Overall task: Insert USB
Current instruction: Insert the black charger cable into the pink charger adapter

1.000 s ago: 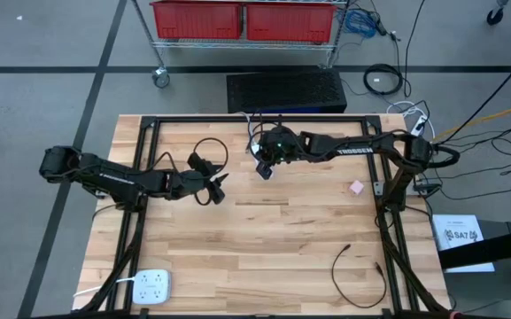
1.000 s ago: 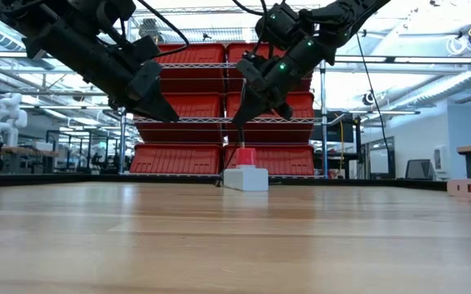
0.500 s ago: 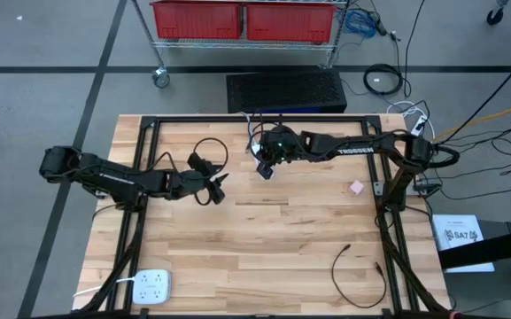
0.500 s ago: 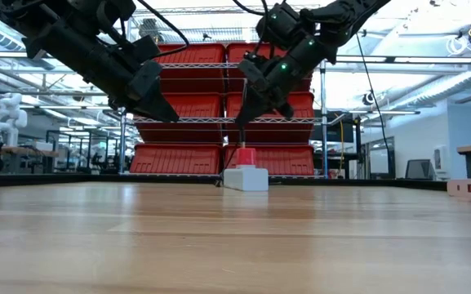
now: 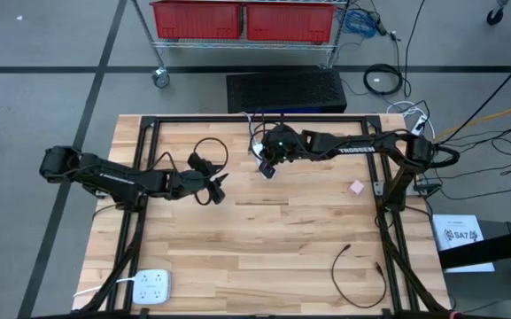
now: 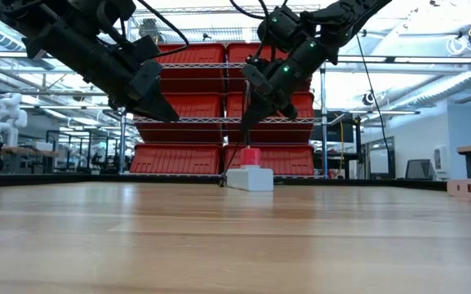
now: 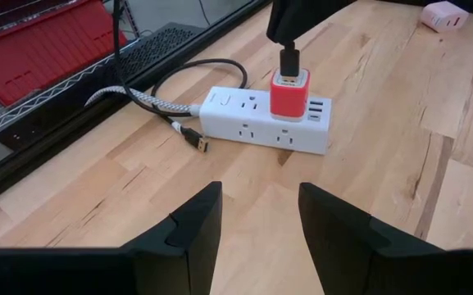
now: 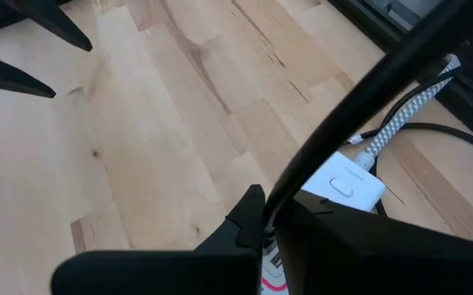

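Note:
A white power strip (image 7: pixel 265 123) lies on the far middle of the table, with a red USB adapter (image 7: pixel 289 94) standing plugged into it. A black USB plug (image 7: pixel 289 59) stands upright on the adapter's top; how deep it sits, I cannot tell. My right gripper (image 6: pixel 251 114) hangs directly above it, shut on it, and the plug's black cable (image 8: pixel 359 98) runs back over the wrist. My left gripper (image 7: pixel 256 217) hovers open and holds nothing, left of the strip and pointing at it. A thin black cable's loose plug (image 7: pixel 193 139) lies beside the strip. My right gripper pinches the black USB plug's upper end (image 7: pixel 288 51), where the cable leaves it, between its two fingers. The fingers come slanting down from the table's right. The plug hangs upright below them, its lower end on the red adapter's top.
A small pink block (image 5: pixel 356 187) lies right of centre. A second white power strip (image 5: pixel 151 286) sits at the near left corner, and a loose black cable (image 5: pixel 357 275) curls at the near right. Bare wood lies between the arms and the near edge.
My right gripper has shifted a little toward the table's right edge, still shut on the plug. The power strip and the red adapter have slid slightly the same way with it.

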Controlling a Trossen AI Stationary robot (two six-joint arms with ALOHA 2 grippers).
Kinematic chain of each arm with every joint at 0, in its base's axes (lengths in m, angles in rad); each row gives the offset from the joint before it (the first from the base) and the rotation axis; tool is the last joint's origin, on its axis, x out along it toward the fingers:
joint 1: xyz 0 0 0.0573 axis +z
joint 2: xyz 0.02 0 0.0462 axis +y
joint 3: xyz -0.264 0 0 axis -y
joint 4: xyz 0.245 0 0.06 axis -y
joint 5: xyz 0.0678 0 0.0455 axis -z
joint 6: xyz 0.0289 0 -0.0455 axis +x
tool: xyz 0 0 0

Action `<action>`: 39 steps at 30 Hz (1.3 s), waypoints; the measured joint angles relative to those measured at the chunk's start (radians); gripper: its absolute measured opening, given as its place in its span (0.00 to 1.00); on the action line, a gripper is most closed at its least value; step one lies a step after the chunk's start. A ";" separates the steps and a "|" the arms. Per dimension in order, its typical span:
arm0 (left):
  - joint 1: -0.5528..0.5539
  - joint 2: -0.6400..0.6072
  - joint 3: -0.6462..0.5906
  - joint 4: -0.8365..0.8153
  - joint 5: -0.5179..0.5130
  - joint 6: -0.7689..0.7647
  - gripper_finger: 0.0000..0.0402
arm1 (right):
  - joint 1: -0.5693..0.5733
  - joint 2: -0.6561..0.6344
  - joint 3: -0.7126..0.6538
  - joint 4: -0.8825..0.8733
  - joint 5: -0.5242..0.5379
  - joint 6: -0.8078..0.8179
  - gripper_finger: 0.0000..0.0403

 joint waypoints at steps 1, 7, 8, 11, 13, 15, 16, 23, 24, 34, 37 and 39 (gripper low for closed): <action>0.000 0.000 0.000 0.000 0.000 0.000 0.42 | 0.000 0.000 0.000 -0.001 0.000 -0.001 0.00; 0.000 0.000 0.000 0.001 0.000 -0.003 0.42 | 0.001 -0.005 -0.039 0.025 0.008 0.008 0.00; 0.000 0.000 0.000 0.001 0.000 -0.003 0.42 | 0.004 -0.005 -0.048 0.041 0.008 0.010 0.00; 0.000 0.000 0.000 0.001 0.000 -0.003 0.42 | 0.014 -0.005 -0.073 0.078 0.013 0.016 0.00; 0.000 0.000 0.000 0.002 0.000 -0.003 0.42 | 0.017 -0.005 -0.075 0.084 0.015 0.015 0.00; 0.000 0.000 0.000 0.002 0.000 -0.002 0.42 | 0.018 -0.005 -0.075 0.081 0.025 0.009 0.00; 0.000 0.000 0.000 0.002 0.000 -0.002 0.42 | 0.019 -0.005 -0.075 0.079 0.029 0.006 0.00; 0.000 0.000 0.000 0.002 0.000 -0.023 0.42 | 0.019 -0.004 -0.076 0.067 0.031 -0.004 0.00; 0.000 0.000 0.000 0.002 0.000 -0.023 0.42 | 0.019 -0.004 -0.074 0.060 0.032 0.001 0.00; 0.000 0.000 0.000 0.003 0.000 -0.023 0.42 | 0.012 0.000 -0.061 -0.005 0.054 0.010 0.13; 0.000 0.000 0.000 0.003 0.000 -0.023 0.42 | 0.012 0.001 -0.062 -0.005 0.051 0.010 0.15; 0.000 0.000 0.000 0.003 0.000 -0.023 0.42 | 0.012 0.001 -0.062 -0.002 0.051 0.008 0.17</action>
